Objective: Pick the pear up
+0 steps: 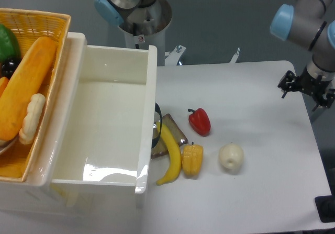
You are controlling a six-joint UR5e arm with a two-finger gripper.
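The pear (231,157) is a small pale cream fruit with a dimpled end, lying on the white table (261,98) right of centre near the front. My gripper (308,89) hangs at the far right edge of the table, well up and to the right of the pear and apart from it. Only its dark body and finger parts show, and the gap between the fingers is too small to read. Nothing visible is held in it.
A yellow bell pepper (192,159) lies just left of the pear, with a banana (170,158) and a brown flat packet (172,132) beyond it. A red bell pepper (199,121) sits behind. A white open bin (104,129) and a food-filled wicker basket (31,30) stand at the left.
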